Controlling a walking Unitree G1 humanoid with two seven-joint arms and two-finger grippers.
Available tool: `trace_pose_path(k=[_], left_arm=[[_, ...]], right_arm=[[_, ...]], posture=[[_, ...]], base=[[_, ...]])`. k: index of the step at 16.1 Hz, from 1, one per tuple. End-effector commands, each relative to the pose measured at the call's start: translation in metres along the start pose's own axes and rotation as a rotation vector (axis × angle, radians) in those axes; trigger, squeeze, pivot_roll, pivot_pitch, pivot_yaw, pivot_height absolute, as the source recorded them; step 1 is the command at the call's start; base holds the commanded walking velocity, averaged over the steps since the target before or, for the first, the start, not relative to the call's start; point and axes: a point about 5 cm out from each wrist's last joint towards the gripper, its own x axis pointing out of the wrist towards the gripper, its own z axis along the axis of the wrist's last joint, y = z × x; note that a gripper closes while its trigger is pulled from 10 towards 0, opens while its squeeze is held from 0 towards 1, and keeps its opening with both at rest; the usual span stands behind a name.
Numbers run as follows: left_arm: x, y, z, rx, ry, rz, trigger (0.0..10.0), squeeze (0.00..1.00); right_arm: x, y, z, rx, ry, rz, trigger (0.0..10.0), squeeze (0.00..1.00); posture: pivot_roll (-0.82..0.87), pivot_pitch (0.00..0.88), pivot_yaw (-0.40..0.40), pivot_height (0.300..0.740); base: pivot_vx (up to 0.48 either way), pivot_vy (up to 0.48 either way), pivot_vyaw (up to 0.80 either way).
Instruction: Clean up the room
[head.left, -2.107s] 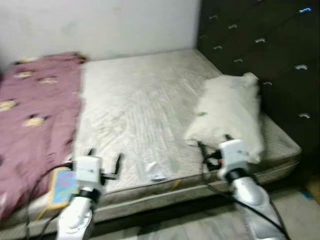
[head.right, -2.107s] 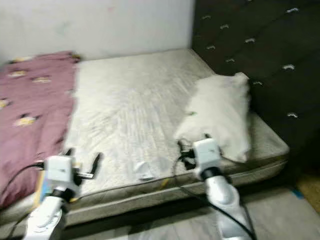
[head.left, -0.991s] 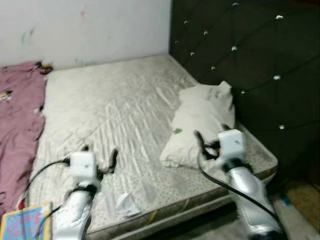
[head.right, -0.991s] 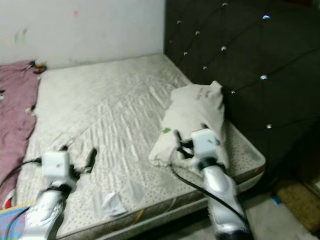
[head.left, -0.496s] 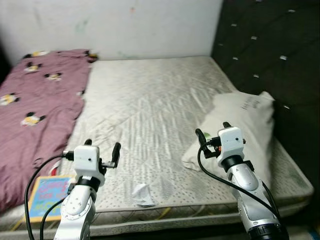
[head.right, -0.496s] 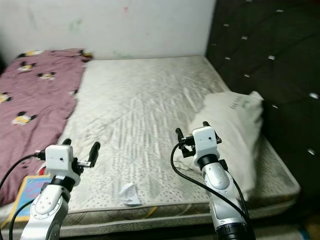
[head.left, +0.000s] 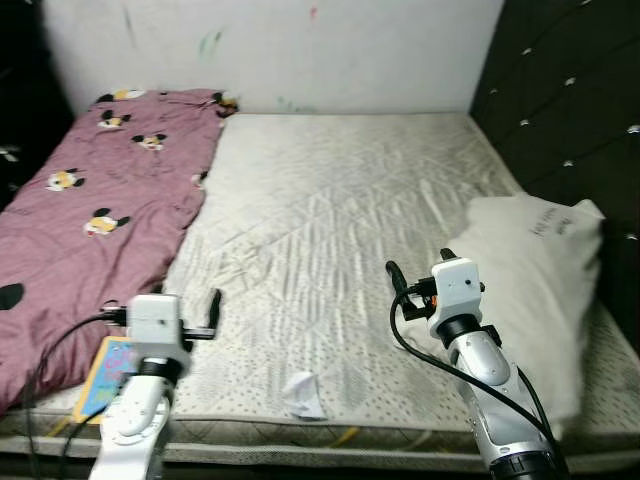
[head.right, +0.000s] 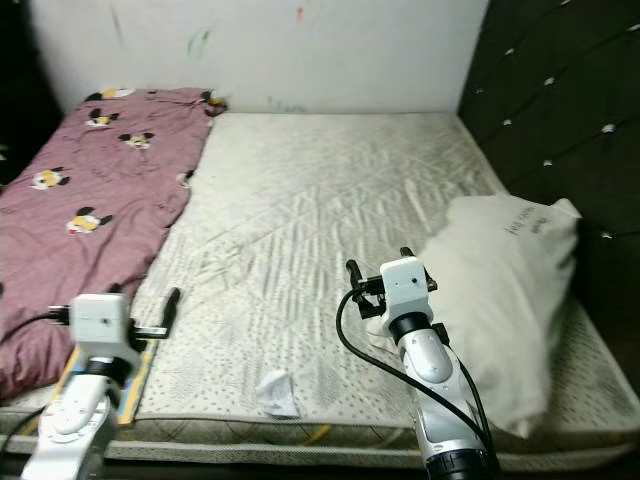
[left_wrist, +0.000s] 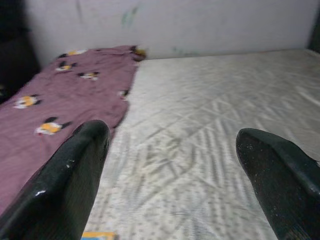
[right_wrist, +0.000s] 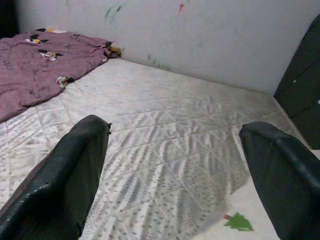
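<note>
We held our left pincer (left_wrist: 170, 170) and right pincer (right_wrist: 172, 172) spread wide over the bed's (head.left: 350, 190) near edge, gripping nothing; a crumpled paper scrap (head.left: 302, 394) lay between them on the mattress; a pillow (head.left: 545, 290) rested to the right, a maroon blanket (head.left: 90, 210) and colourful book (head.left: 108, 362) to the left.

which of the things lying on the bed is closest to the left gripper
The colourful book at the mattress's near edge, right beside the left gripper. The crumpled white paper lies farther toward the middle, and the pillow sits over by the right gripper.
</note>
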Motion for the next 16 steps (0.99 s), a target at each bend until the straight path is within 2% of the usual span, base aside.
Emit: trace_pose_path(k=[1,5,8,9,11,13,16], left_arm=[[0.000,0.001,0.000,0.005,0.008,-0.006,10.0,0.00],[0.006,-0.006,0.009,-0.005,-0.014,-0.038,10.0,0.00],[0.013,-0.006,0.020,-0.058,-0.045,-0.035,10.0,0.00],[0.013,-0.006,0.024,-0.045,-0.059,-0.029,10.0,0.00],[0.008,-0.002,0.023,-0.038,-0.060,-0.009,10.0,0.00],[0.001,0.004,0.014,-0.041,-0.038,0.023,10.0,0.00],[-0.003,0.001,0.012,-0.051,-0.015,-0.003,10.0,0.00]], right_arm=[[0.004,-0.001,0.009,0.023,-0.024,-0.020,10.0,0.00],[0.007,-0.010,0.017,0.082,-0.036,-0.075,10.0,0.00],[0.009,-0.004,0.019,0.070,-0.036,-0.044,10.0,0.00],[0.009,-0.001,0.023,0.056,-0.043,-0.017,10.0,0.00],[0.010,0.002,0.023,0.070,-0.030,0.005,10.0,0.00],[0.008,0.003,0.021,0.090,-0.014,0.004,10.0,0.00],[0.005,-0.001,0.024,0.093,-0.005,-0.029,10.0,0.00]], posture=[[0.00,0.000,0.001,0.740],[-0.03,0.000,-0.003,0.740],[-0.01,0.000,-0.039,0.740],[0.01,0.000,-0.068,0.740],[0.02,0.000,-0.092,0.740],[0.01,0.000,-0.101,0.740],[0.00,0.000,-0.096,0.740]], base=[[0.000,0.000,0.80],[0.000,0.000,0.11],[0.000,0.000,0.00],[0.000,0.000,0.80],[0.000,0.000,0.68],[0.000,0.000,0.00],[0.000,0.000,0.00]])
